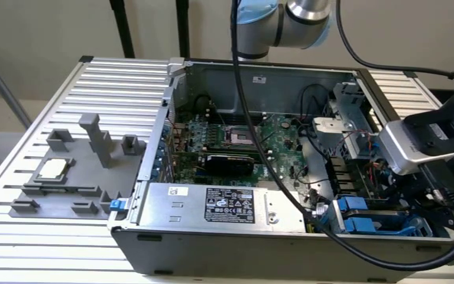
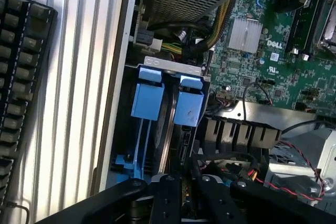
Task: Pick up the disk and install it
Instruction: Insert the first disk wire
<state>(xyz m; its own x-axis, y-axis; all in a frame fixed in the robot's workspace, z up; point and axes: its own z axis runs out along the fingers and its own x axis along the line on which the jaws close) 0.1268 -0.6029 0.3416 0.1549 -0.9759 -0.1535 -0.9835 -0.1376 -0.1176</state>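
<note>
– Ribbed aluminium bench (image 1: 61, 248) under everything, and the open computer case (image 1: 211, 254) lies on its side on it. Why on its side?

– I'd say it is so the robot arm (image 1: 290, 18) can come at the insides from above. The motherboard (image 1: 274, 136) faces up, and the labelled power supply (image 1: 227, 207) lies along the near wall.

– Where is the disk (image 2: 169, 129)?

– In the drive bay (image 2: 173, 66), at the case's corner on the exterior view's right. The wrist view shows it standing on edge between its blue carrier rails (image 2: 147, 100), which is how the slot takes it.

– And the pincer (image 2: 186, 187)?

– Right at the disk's outer end, jaws narrow. It looks clenched on the disk's thin edge, probably because a hold across the thickness keeps the disk in line with the bay. I can't tell how deep the disk sits.

– What is the grey fixture tray (image 1: 77, 177) on the exterior view's left?

– A parts holder, I think. A small square chip (image 1: 52, 170) rests in one pocket, well apart from the arm. None of its pockets holds a disk, which fits with the disk being at the bay.

– Anything crowding the pincer?

– Red and black cables (image 2: 294, 156) lie just beside the bay. A keyboard (image 2: 21, 77) sits on the bench outside the case wall.
</note>
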